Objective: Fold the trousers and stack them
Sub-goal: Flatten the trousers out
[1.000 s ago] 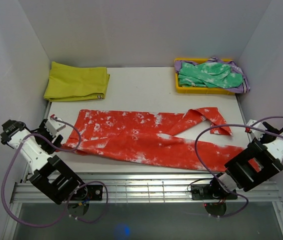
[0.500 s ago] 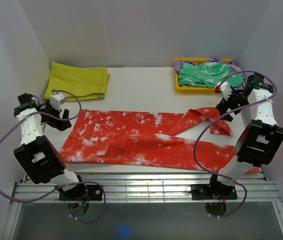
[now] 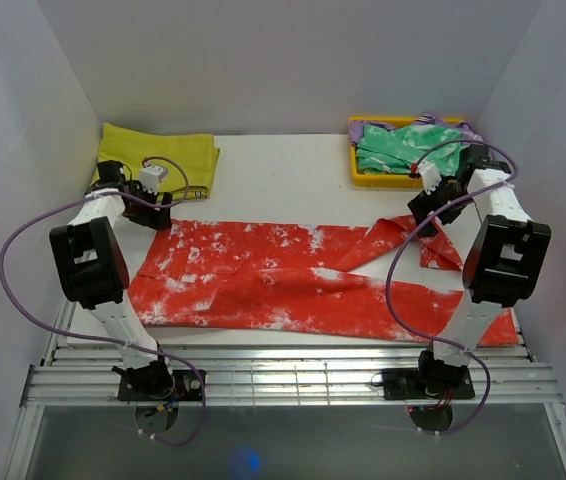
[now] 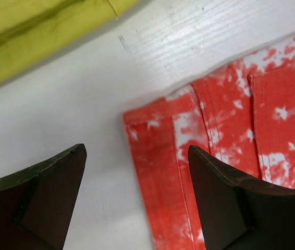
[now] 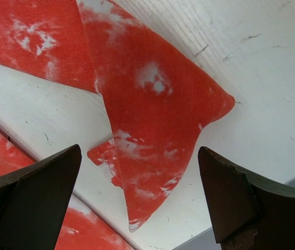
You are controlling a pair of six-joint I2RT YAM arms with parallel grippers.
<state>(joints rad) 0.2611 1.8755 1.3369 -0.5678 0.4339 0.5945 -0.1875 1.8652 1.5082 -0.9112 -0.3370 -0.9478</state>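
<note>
Jaws wide apart on both arms, and nothing is gripped by either. The left gripper (image 4: 135, 152) is held low over the waistband corner of the trousers (image 4: 231, 120), that corner framed between the open fingers but not seen to be touched. The right gripper (image 5: 139, 151) is poised likewise over the doubled-back end of the far leg (contact cannot be made out).

The trousers are laid lengthwise across the table (image 3: 283, 165), waist to the left, legs to the right. Both far ends are being addressed at once, it is judged, so that the garment can be folded evenly.

A yellow cloth (image 3: 153, 160) is seen just beyond the left gripper. A green garment (image 3: 418, 148) is heaped in a yellow bin (image 3: 358, 178) at the right rear.
</note>
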